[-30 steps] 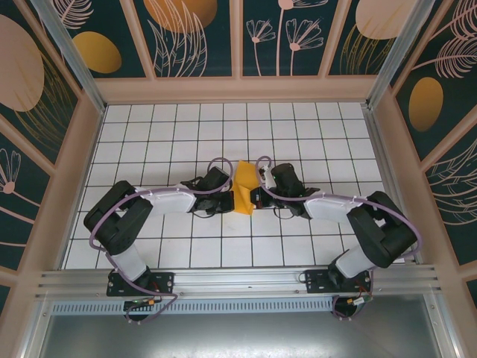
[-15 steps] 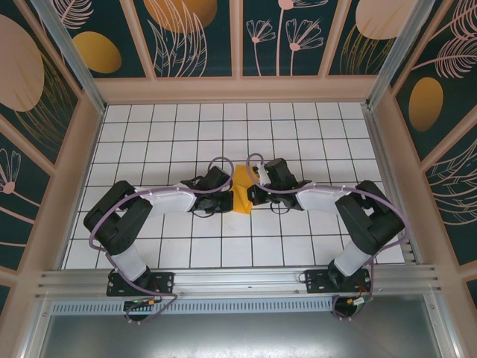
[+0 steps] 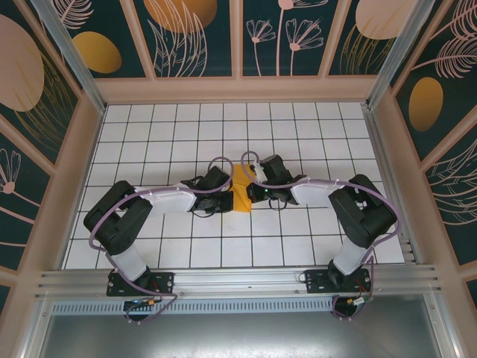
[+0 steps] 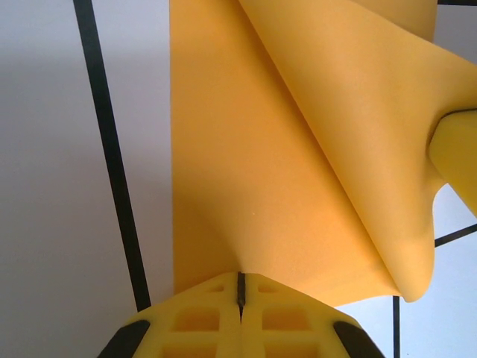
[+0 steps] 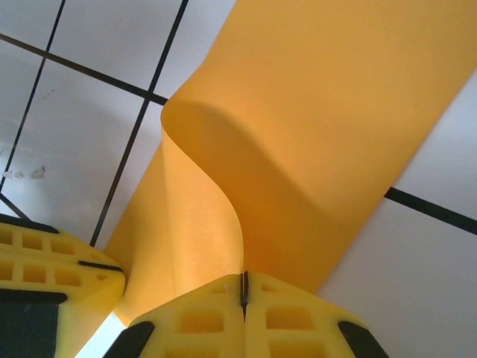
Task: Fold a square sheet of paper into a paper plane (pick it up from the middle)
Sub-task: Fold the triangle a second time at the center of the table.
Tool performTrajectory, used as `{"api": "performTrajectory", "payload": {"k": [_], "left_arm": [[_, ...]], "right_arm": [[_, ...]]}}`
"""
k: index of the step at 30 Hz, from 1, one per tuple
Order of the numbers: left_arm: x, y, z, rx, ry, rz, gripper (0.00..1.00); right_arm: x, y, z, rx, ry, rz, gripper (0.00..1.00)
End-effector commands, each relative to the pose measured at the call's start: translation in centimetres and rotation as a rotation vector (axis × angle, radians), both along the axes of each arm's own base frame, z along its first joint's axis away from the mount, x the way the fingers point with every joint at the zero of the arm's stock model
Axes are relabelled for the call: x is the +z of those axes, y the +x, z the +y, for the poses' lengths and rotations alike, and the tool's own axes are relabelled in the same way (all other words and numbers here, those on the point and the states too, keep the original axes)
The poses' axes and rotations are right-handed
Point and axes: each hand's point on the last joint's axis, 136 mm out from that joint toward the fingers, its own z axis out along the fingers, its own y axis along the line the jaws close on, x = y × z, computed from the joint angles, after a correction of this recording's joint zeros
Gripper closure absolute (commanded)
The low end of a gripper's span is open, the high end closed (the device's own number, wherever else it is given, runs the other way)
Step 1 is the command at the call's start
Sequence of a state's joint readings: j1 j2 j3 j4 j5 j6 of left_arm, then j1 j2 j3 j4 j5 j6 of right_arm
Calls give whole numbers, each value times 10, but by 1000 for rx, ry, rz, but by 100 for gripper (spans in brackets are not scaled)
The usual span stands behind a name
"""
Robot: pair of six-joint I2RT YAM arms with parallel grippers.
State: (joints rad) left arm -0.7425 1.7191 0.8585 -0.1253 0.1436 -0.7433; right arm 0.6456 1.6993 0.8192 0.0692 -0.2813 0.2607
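Note:
The orange-yellow sheet of paper (image 3: 242, 179) lies folded into a narrow piece at the middle of the tiled table, between my two wrists. My left gripper (image 3: 232, 200) is shut on its near edge; in the left wrist view the jaws (image 4: 240, 287) meet on the paper (image 4: 246, 149), which rises in a fold to the right. My right gripper (image 3: 254, 195) is shut on the same sheet from the other side. In the right wrist view its jaws (image 5: 243, 287) pinch a curled flap of the paper (image 5: 328, 127). The left gripper's finger (image 5: 52, 268) sits close at the lower left.
The white tiled table (image 3: 186, 134) spreads out on all sides of the paper. Patterned walls enclose it at the back and both sides. A metal rail (image 3: 238, 280) with both arm bases runs along the near edge.
The right arm has swung left toward the left gripper, bringing the two grippers close together. The paper between them has buckled up and shows narrower from above. The left arm has stayed put.

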Motion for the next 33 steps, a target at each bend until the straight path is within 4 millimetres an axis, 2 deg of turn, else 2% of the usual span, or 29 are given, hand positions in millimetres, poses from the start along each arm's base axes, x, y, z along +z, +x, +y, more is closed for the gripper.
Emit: {"api": "performTrajectory", "payload": {"k": [1, 14, 27, 33], "left_arm": [[-15, -9, 21, 10, 103, 40, 93], [-20, -11, 26, 6, 128, 47, 93], [-22, -12, 29, 10, 142, 46, 94], [-24, -14, 34, -7, 168, 40, 96]], "right_arm": [[-2, 9, -3, -5, -33, -14, 97], [0, 13, 3, 10, -20, -27, 97], [-7, 15, 5, 46, -47, -22, 96], [1, 12, 6, 53, -22, -20, 97]]}}
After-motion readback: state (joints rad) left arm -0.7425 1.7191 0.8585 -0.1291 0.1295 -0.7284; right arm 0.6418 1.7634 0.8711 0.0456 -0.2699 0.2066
